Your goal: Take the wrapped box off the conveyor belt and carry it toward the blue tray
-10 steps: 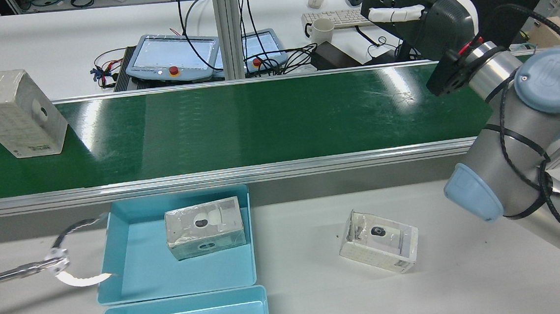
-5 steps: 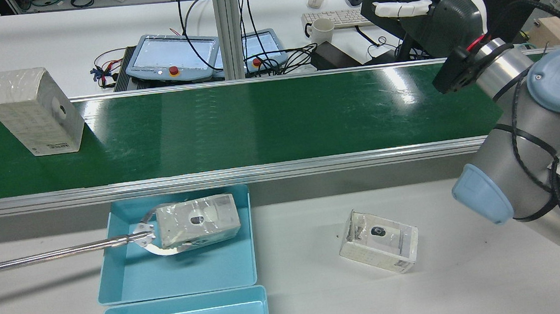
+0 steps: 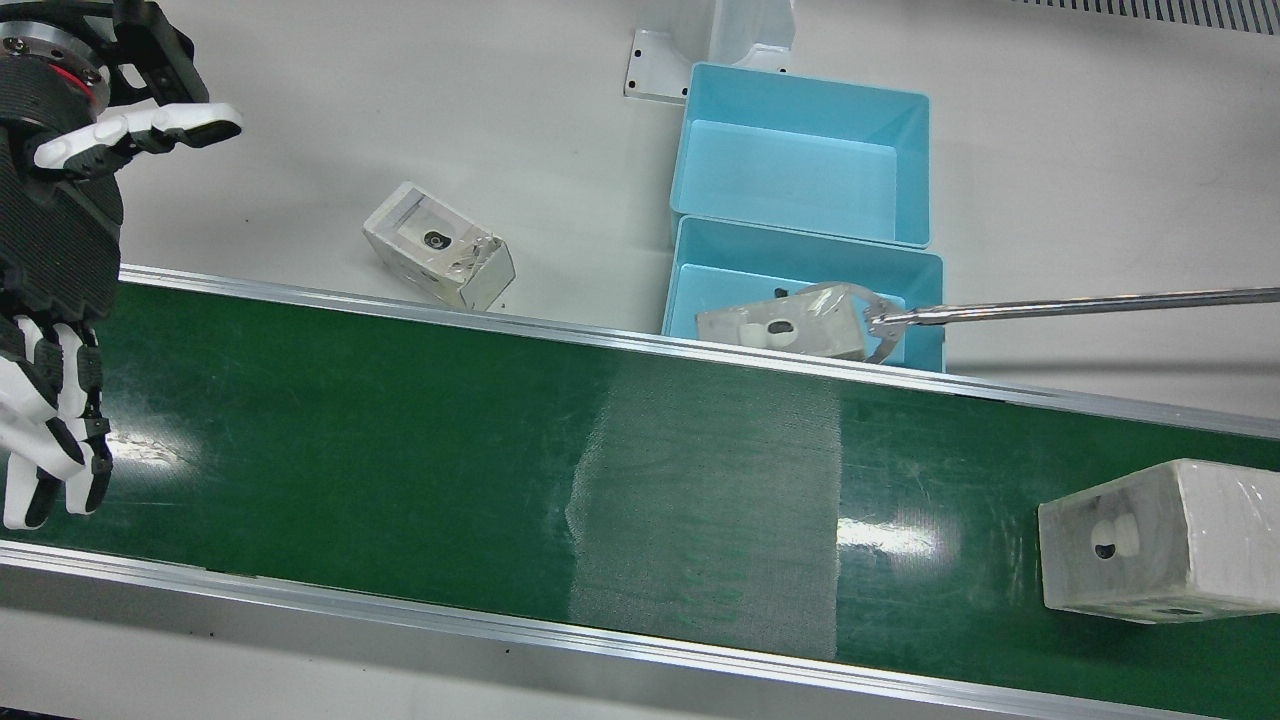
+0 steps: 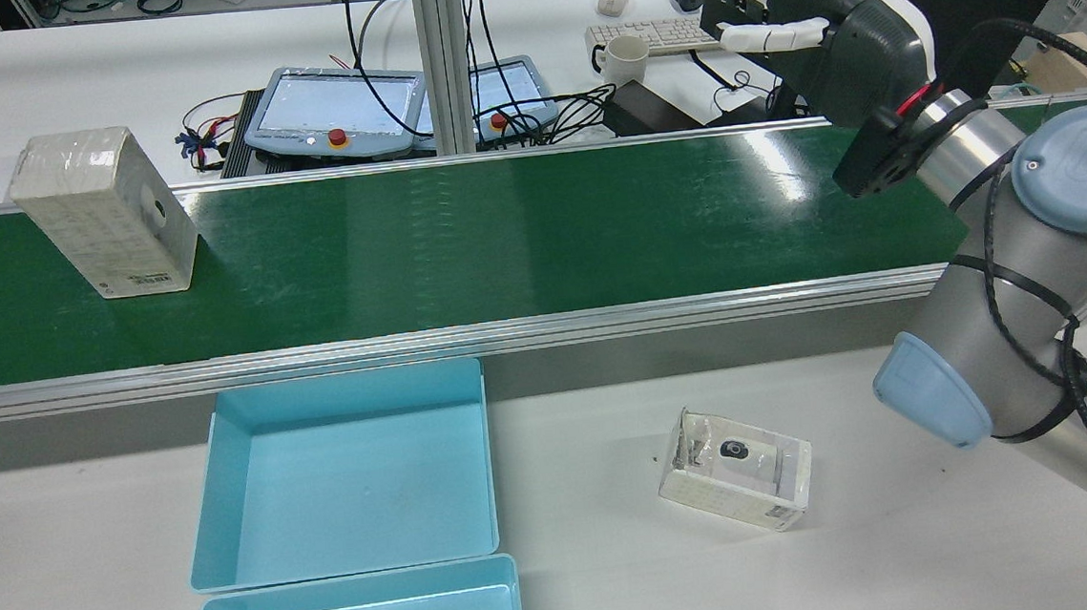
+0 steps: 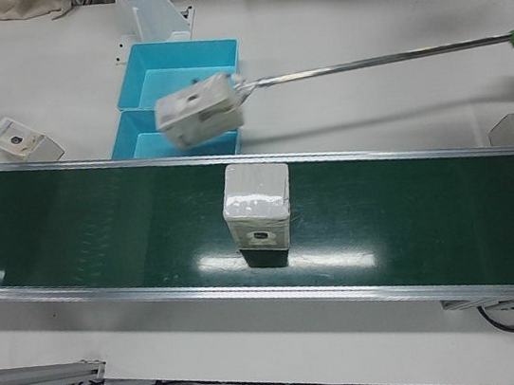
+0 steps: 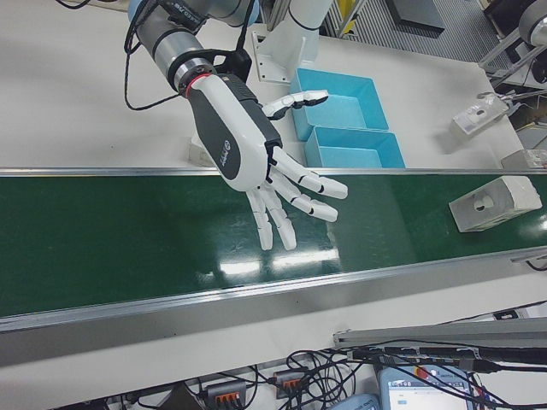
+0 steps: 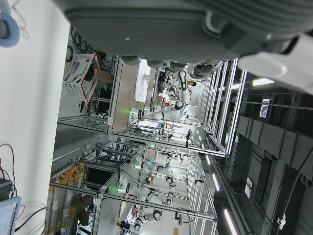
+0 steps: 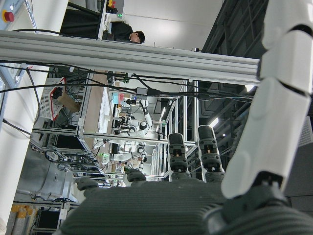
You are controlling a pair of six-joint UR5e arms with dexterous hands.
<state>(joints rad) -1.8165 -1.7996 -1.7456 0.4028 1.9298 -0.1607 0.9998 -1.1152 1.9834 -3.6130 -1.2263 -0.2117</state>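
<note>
Standing upright on the conveyor belt (image 4: 501,241), the wrapped box (image 4: 105,214) was a pale rectangular block under glossy, crinkled film, with a dark round mark on one face; it sat at the left end of the rear view and at the lower right of the front view, nothing touching it. The belt was smooth green with silver metal rails along both edges.

Four wrapped boxes could be counted: the one on the belt, a second (image 4: 736,480) with a clear window lying tilted on the white desk (image 4: 619,568) in the lower middle of the rear view, a third (image 3: 782,325) clamped in the metal claw of a long reach pole (image 3: 1080,305), hanging over the nearer blue tray (image 3: 720,280), and a fourth on the desk beyond the claw. Two blue trays lay edge to edge, both shallow, rectangular plastic; the other tray (image 3: 805,165) held nothing.

The right hand (image 6: 256,158) hovered above the belt at the far end from the box, palm sideways, its white-and-black fingers (image 6: 295,192) spread wide and holding nothing. Only a dark ribbed underside of the left hand (image 7: 195,29) showed, in its own view, so I could not tell how its fingers stood.
</note>
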